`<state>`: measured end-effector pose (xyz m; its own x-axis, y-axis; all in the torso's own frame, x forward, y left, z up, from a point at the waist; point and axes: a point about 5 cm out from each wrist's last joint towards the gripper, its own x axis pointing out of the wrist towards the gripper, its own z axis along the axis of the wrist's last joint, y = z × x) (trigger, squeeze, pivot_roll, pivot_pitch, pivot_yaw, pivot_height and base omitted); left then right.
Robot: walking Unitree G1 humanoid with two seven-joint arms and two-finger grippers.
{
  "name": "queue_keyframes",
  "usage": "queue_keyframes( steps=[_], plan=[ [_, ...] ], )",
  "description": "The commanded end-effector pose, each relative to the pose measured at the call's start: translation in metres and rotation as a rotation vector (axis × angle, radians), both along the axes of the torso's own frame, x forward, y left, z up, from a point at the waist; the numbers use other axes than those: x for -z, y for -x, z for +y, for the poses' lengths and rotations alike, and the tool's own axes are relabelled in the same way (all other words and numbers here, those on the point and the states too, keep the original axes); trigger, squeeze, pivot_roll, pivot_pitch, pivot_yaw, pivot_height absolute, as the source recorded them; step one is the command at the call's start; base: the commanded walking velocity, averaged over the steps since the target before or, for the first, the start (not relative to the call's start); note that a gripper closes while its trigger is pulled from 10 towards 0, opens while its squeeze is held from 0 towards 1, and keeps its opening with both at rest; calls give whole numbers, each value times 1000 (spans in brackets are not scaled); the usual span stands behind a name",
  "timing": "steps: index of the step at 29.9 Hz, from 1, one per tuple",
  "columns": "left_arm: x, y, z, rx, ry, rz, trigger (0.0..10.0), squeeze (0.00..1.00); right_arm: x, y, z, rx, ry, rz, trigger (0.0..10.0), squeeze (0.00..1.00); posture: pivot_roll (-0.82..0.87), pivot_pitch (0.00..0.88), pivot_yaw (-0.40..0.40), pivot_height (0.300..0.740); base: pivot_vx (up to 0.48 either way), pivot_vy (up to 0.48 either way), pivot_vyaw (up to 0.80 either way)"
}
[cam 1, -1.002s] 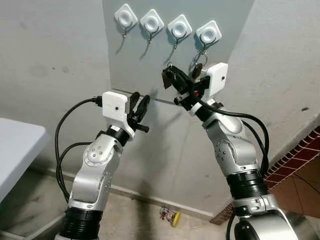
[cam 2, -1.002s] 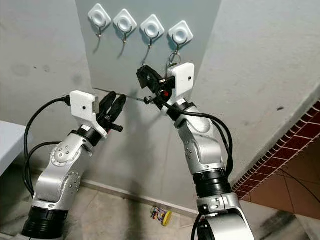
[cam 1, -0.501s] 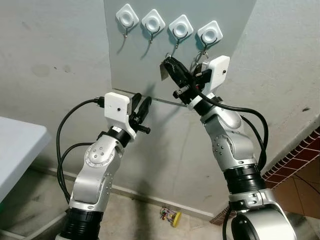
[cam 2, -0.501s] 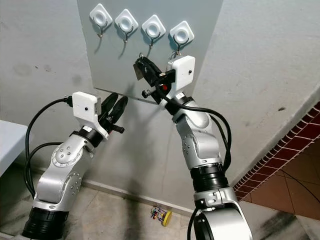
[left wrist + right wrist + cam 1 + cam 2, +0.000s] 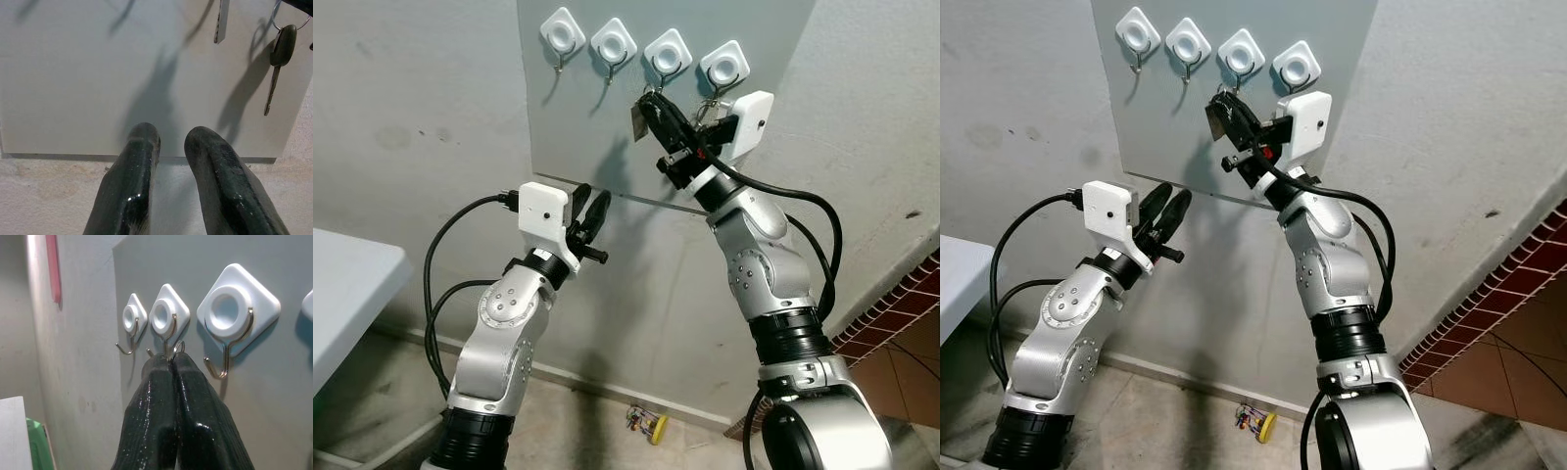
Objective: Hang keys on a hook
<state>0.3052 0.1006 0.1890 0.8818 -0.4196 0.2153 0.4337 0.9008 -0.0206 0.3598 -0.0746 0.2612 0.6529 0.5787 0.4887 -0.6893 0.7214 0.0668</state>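
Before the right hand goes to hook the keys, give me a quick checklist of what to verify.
1. Right hand shut on the key ring: ok.
2. Ring looped on a hook: not ok, it is short of them.
3. Nearest hook free: ok.
4. Which hook the ring lines up with: the third.
5. Left hand below the hooks, out of the way: ok.

White table (image 5: 342, 284); colourful toy (image 5: 648, 423) on floor.

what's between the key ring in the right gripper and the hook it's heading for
Nothing visible. The right gripper pinches the key ring just short of the third hook, with bare grey board between them.
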Motion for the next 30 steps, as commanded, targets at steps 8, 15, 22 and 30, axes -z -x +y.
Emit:
queue_keyframes(
  steps=[8,15,22,30],
  plan=[
    [-4,3,-2,16,-6,-22,10000,0,-4,-6,-3,8,-45,51,10000,0,-10,49,-90,740,0,0,0],
    [-4,3,-2,16,-7,-21,10000,0,-2,-7,-4,14,-61,68,10000,0,-9,50,-88,740,0,0,0],
    [-5,3,-1,15,-7,-21,10000,0,-1,-6,-6,13,-82,70,10000,0,-9,54,-85,740,0,0,0],
    [-5,3,-1,15,-9,-22,10000,0,-3,-5,-9,3,-102,55,10000,0,-9,58,-84,740,0,0,0]
  ],
)
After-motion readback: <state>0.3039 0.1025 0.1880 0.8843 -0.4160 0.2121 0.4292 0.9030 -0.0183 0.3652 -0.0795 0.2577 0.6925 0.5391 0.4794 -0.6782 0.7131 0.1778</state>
